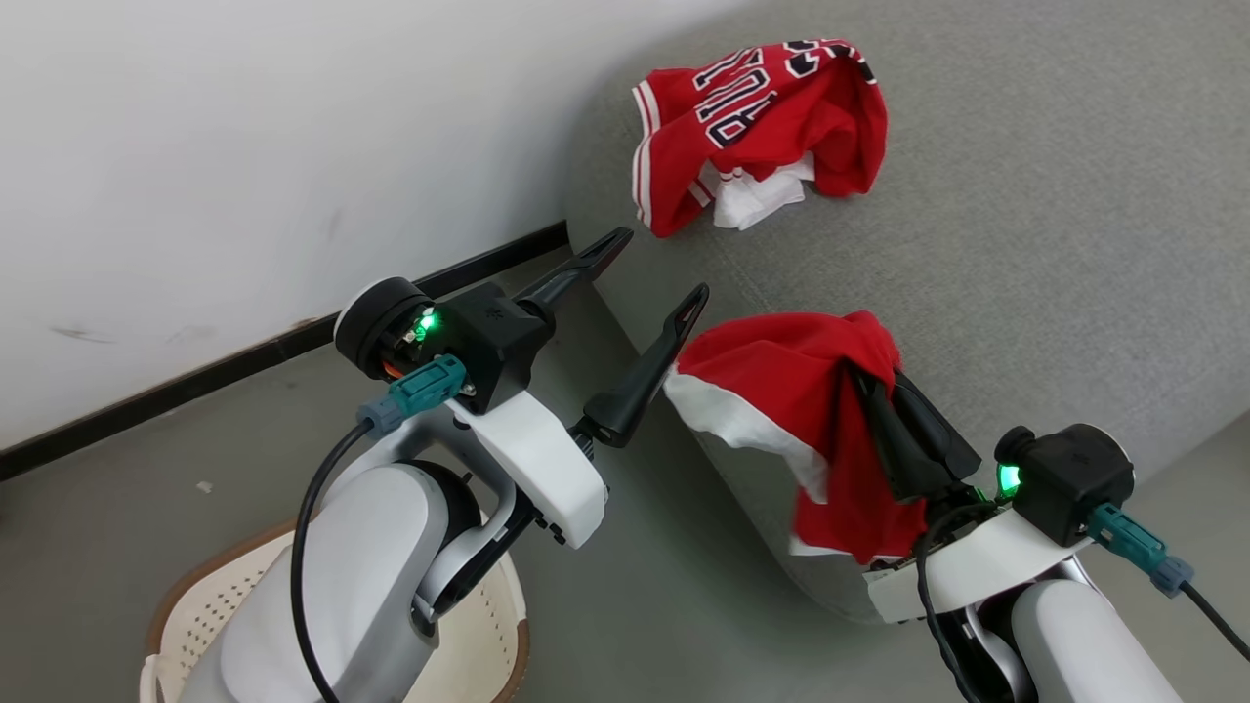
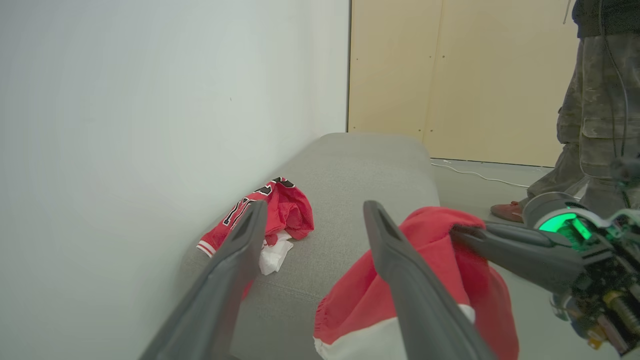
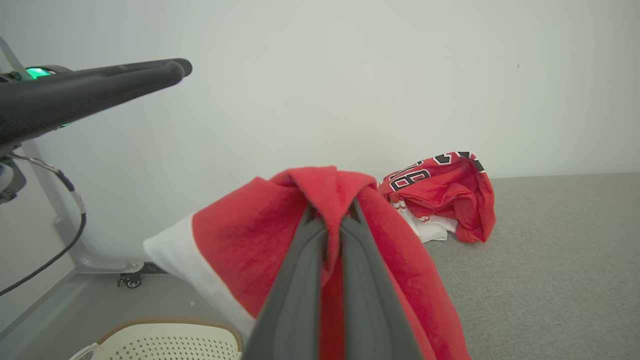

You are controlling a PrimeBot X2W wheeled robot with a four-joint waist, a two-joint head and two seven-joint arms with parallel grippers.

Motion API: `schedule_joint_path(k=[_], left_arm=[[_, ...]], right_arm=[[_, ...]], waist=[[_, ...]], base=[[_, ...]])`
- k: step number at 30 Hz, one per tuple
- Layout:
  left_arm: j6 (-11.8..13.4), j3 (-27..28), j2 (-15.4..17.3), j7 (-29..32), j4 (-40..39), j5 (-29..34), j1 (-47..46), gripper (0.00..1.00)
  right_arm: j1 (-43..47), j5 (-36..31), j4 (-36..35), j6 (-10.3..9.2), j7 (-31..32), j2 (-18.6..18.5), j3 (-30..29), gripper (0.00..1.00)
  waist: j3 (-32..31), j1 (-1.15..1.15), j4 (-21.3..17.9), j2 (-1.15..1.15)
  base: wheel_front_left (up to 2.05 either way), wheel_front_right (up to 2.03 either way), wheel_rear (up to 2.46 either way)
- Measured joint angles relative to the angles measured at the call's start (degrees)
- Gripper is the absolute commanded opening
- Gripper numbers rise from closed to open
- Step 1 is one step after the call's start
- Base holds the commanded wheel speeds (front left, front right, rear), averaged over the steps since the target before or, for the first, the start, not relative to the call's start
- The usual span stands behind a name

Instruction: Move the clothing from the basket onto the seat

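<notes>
A crumpled red jersey [image 1: 762,127] [image 2: 280,210] [image 3: 445,190] with black lettering lies on the grey seat [image 1: 1025,244] [image 2: 360,170] [image 3: 550,250] near the wall. My right gripper [image 1: 859,376] [image 3: 332,215] is shut on red shorts [image 1: 781,410] [image 2: 440,280] [image 3: 250,240] with a white stripe. They drape from its fingers above the seat's rounded front edge. To the left of the shorts my left gripper [image 1: 662,266] [image 2: 316,206] is open and holds nothing. The cream basket [image 1: 479,644] [image 3: 165,340] stands on the floor at lower left, partly hidden by my left arm.
A white wall with a dark skirting strip [image 1: 244,361] runs along the left of the seat. A person's legs [image 2: 595,115] stand on the floor to the right of the seat, near a white cable [image 2: 475,175] and a wooden panel [image 2: 450,75].
</notes>
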Motion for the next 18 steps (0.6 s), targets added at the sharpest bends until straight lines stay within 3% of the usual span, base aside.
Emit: schedule_joint_path(k=[13,18], left_arm=[[0.8,0.8,1.4,1.2,-0.9,0.1,0.0,1.0],[1.3,0.9,1.6,2.1,-1.8,0.2,0.2,1.0]], right_arm=[[-1.0,2.9,0.1,0.0,0.0,0.4,0.8,0.0],[-6.7,3.3,0.1,0.0,0.0,0.4,-1.4,0.0]], waist=[[1.8,0.0,-3.8,0.0],[3.0,0.0,-4.0,0.0]], base=[[0.0,0.0,0.0],[0.0,0.0,0.0]])
